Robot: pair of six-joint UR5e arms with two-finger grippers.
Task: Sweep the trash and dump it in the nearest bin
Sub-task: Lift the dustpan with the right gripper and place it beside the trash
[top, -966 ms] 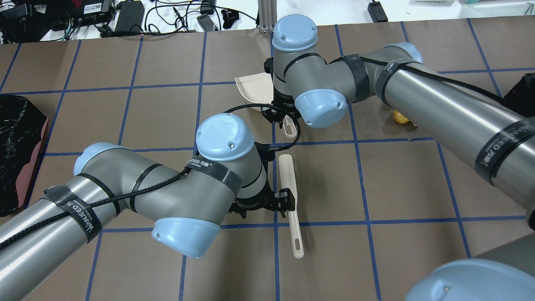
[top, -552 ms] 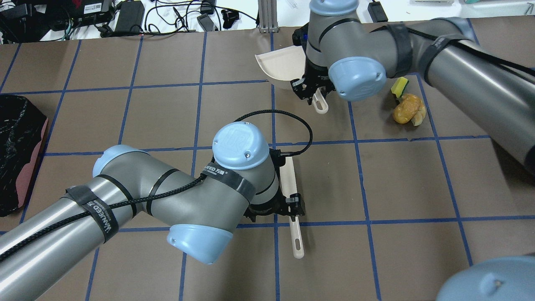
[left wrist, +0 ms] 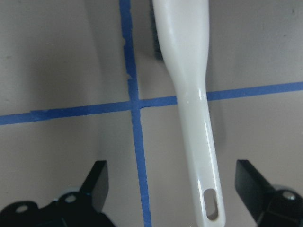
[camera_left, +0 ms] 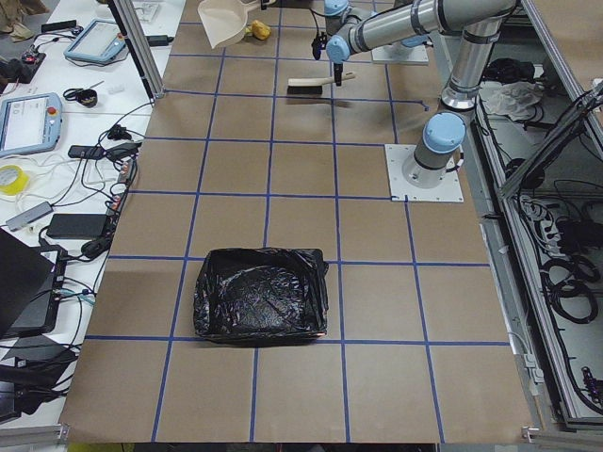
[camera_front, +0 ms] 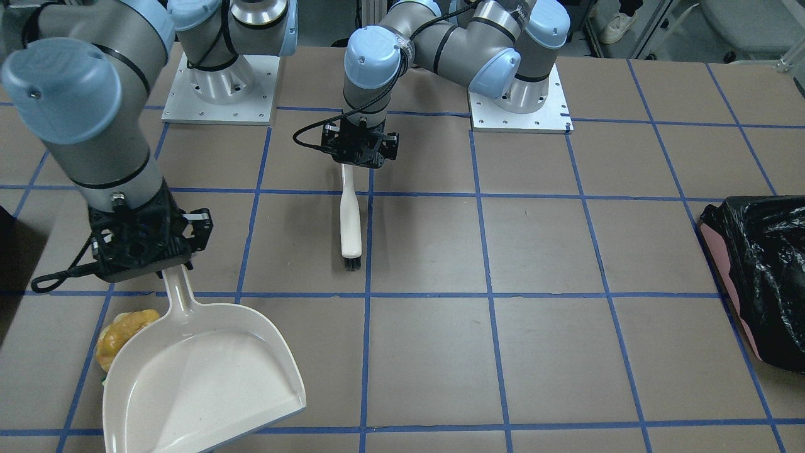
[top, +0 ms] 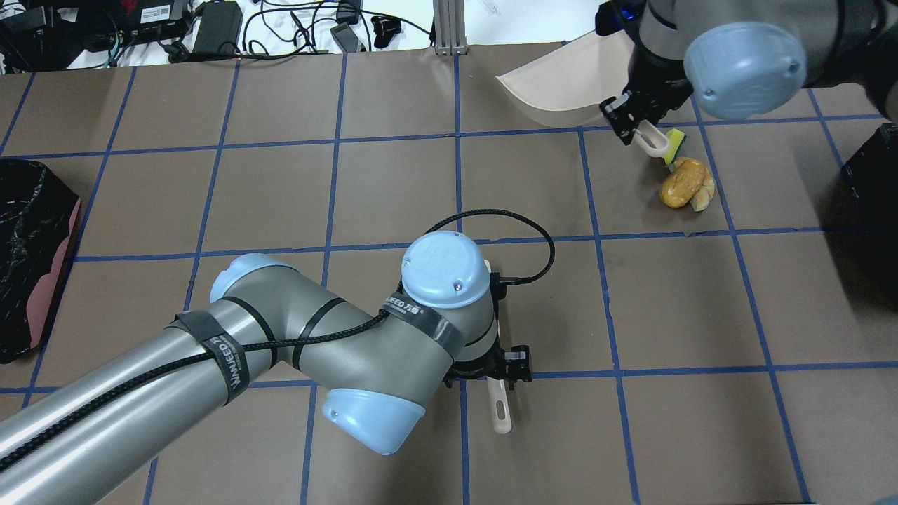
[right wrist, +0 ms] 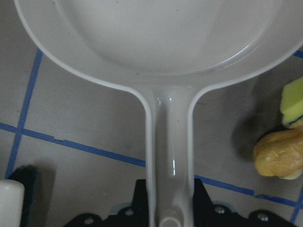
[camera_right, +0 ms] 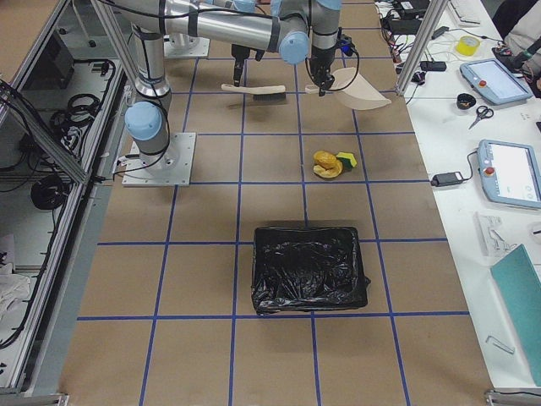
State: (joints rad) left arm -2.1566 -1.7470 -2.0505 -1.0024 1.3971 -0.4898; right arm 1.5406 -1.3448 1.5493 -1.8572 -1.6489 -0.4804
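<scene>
Brown table (top: 673,315) with a blue tape grid. Two black-lined bins: right bin (camera_right: 308,266) is near the dustpan (camera_front: 201,377) on its right side, left bin (top: 31,238) is well apart from the dustpan, far to its left. The dustpan is off the table, tilted, mouth away from the robot. Its handle is clamped in the right gripper (right wrist: 169,208), jaws closed tight on it. The left gripper (left wrist: 174,187) sits left of the dustpan and nearer the robot, jaws wide apart; the brush (camera_front: 350,220) handle runs between the fingers untouched, so it grips nothing. The brush lies flat, bristles pointing away from the robot. The trash is on the table just right of the dustpan handle: bun (top: 680,184) touching sponge, sponge (top: 675,145) closest to the handle.
</scene>
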